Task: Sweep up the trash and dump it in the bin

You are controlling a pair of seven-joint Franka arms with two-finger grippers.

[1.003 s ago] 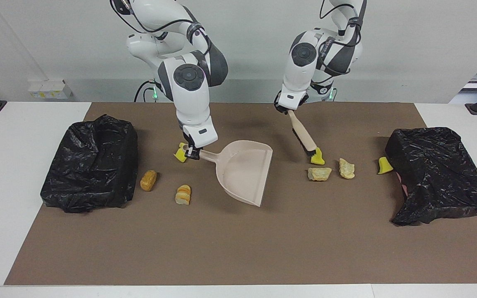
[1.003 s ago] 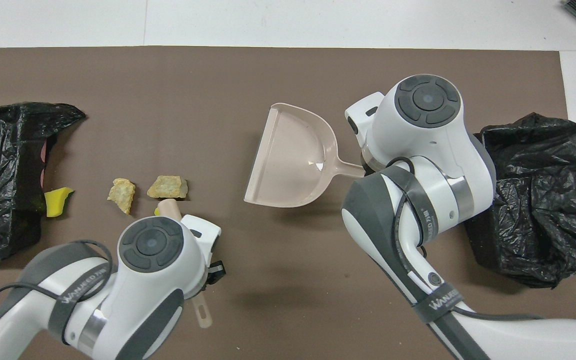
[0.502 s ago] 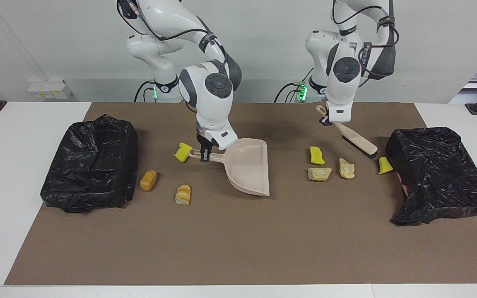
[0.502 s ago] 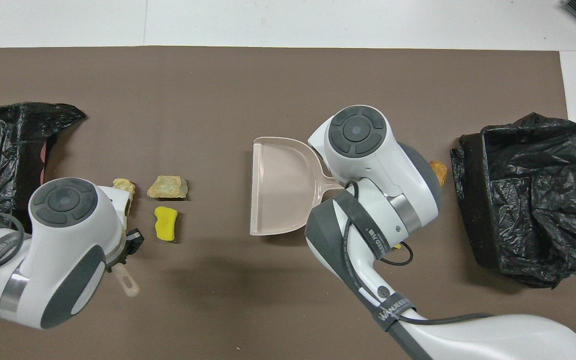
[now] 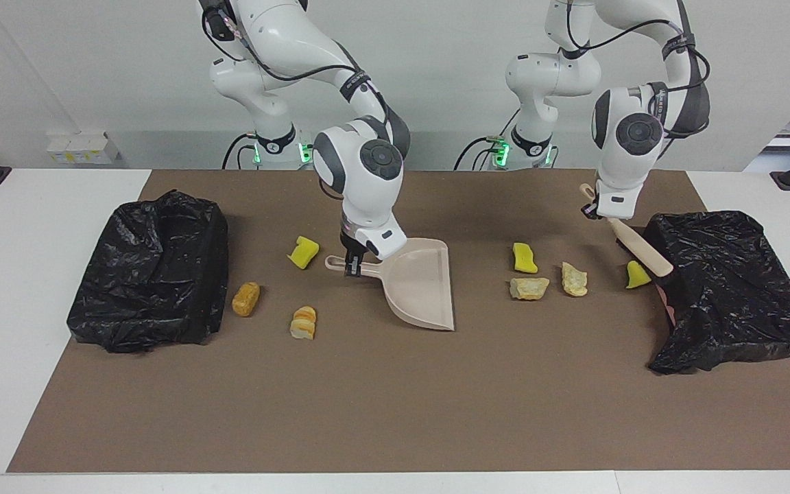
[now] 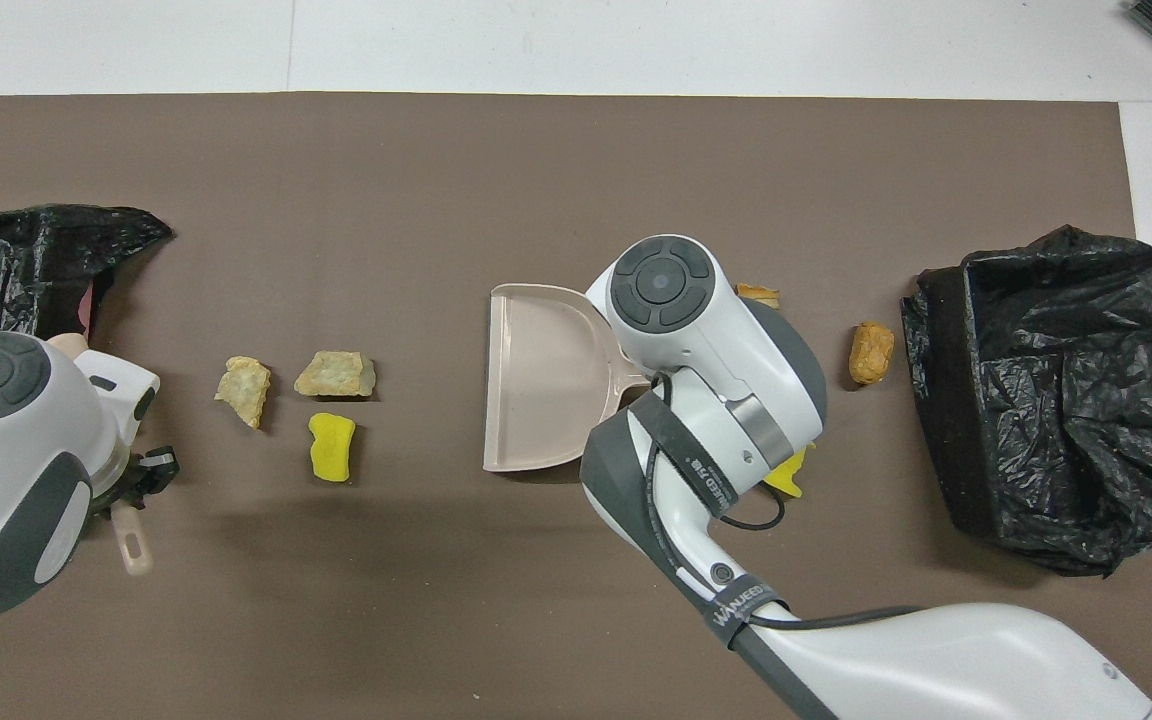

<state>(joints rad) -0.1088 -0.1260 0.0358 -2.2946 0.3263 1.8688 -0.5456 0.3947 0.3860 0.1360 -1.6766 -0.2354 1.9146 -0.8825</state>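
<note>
My right gripper (image 5: pixel 352 265) is shut on the handle of the beige dustpan (image 5: pixel 419 285), whose mouth faces the left arm's end; it also shows in the overhead view (image 6: pixel 541 380). My left gripper (image 5: pixel 598 209) is shut on the beige brush (image 5: pixel 635 243). The brush head is held above the table beside a yellow wedge (image 5: pixel 636 274) at the black bin (image 5: pixel 731 288). Near there lie a second yellow wedge (image 5: pixel 524 257) and two tan chunks (image 5: pixel 529 288) (image 5: pixel 574 279). A third yellow wedge (image 5: pixel 304 252), an orange chunk (image 5: pixel 245 298) and a striped chunk (image 5: pixel 303 322) lie beside the dustpan handle.
A second black-bagged bin (image 5: pixel 151 274) stands at the right arm's end of the brown mat (image 5: pixel 395 412). White table (image 5: pixel 18 288) surrounds the mat. The right arm hides most of the striped chunk and the nearby wedge in the overhead view.
My left arm has swung the brush from the middle yellow wedge to the wedge beside the left arm's bin. My right arm has turned the dustpan's mouth slightly, to face more squarely toward the left arm's end.
</note>
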